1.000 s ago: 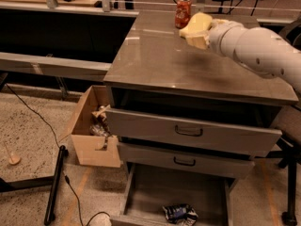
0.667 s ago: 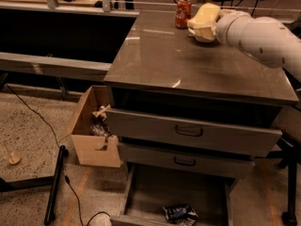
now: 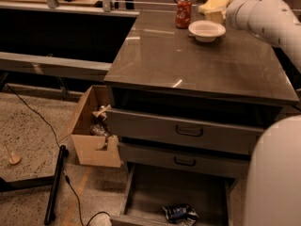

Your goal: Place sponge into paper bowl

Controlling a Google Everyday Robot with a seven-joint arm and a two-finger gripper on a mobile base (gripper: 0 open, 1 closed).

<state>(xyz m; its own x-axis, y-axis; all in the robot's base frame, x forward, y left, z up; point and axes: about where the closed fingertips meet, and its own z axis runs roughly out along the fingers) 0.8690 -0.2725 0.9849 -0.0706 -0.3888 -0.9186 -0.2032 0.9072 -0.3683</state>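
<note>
Yellow sponge (image 3: 215, 0) — long axis slanting, low end leftward — gripped by fingers (image 3: 217, 16) just behind paper bowl (image 3: 207, 30).

The gripper (image 3: 220, 12) holding sponge (image 3: 214, 0) hangs behind paper bowl (image 3: 194, 30), right of can (image 3: 183, 12)

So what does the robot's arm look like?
The arm is thick, smooth, white, built from rounded tube-like segments, with no cables or markings showing. Its gripper, at the top near the paper bowl, is mostly hidden by the pale yellow sponge.
</note>
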